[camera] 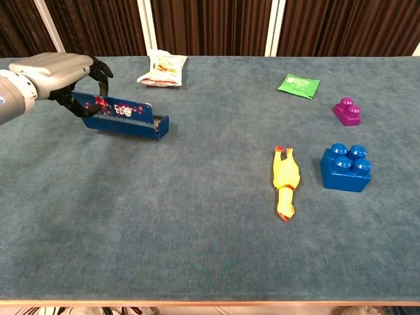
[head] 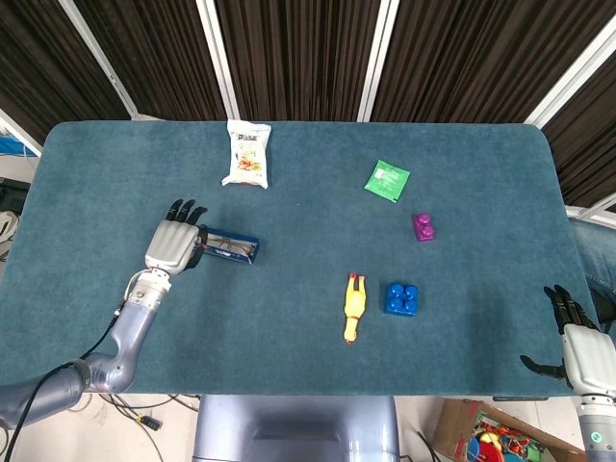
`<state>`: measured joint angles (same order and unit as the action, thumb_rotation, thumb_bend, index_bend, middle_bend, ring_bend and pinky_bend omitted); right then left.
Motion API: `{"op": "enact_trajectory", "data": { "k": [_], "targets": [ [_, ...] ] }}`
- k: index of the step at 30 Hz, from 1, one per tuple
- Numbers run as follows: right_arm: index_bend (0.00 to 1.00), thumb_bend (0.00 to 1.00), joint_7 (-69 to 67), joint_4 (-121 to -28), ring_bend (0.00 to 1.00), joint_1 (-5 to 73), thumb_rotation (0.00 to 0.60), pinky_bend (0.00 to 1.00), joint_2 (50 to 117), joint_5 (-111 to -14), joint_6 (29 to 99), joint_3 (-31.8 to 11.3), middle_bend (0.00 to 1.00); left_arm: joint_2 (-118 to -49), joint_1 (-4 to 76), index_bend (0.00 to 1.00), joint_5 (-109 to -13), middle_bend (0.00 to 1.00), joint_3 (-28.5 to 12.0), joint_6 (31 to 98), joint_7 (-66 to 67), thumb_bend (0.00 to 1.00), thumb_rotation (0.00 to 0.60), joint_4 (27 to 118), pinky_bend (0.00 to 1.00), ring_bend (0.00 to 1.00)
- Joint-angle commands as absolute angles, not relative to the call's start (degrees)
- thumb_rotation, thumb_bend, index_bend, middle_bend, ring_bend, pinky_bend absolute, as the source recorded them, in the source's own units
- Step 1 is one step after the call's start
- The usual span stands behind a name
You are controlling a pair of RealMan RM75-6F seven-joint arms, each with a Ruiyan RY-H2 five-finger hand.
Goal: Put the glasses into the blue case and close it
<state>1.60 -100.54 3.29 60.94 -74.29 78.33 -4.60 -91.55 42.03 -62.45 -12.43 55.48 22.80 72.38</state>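
Observation:
The blue case (head: 231, 248) lies left of the table's middle, long side across, and tilts up at its left end in the chest view (camera: 122, 116). My left hand (head: 174, 245) grips that left end, fingers curled over the patterned lid edge (camera: 98, 105). From the head view the glasses (head: 234, 251) show faintly inside the case. The chest view hides them behind the case wall. My right hand (head: 580, 347) hangs off the table's near right corner with its fingers spread, holding nothing.
A snack bag (head: 247, 154) lies at the back behind the case. A green packet (head: 387, 180), a purple brick (head: 423, 227), a blue brick (head: 401, 298) and a yellow rubber chicken (head: 354, 308) sit on the right half.

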Motion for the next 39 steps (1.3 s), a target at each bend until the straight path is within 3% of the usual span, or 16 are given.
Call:
{"op": "enact_trajectory", "data": {
  "k": [1,20,39],
  "targets": [
    [0.00,0.19,1.61,-100.55,0.12,3.30,0.600,0.27,60.94,-74.24,78.28,-4.60,0.00,-92.25,42.51,0.53,-62.63,0.14,-12.59,54.91,21.55,0.47,0.600,71.95,0.00,0.00],
    [0.00,0.19,1.94,-100.81,0.12,3.42,0.600,0.27,60.83,-73.96,77.92,-4.53,0.00,-94.11,47.03,0.51,-57.60,0.13,-14.42,48.37,22.59,0.47,0.600,67.88,0.00,0.00],
    [0.00,0.19,1.93,-100.72,0.12,3.45,0.600,0.27,60.90,-74.13,77.95,-4.48,0.00,-98.81,51.26,0.52,-54.83,0.13,-16.13,46.64,22.82,0.47,0.600,60.01,0.00,0.00]
  ]
}}
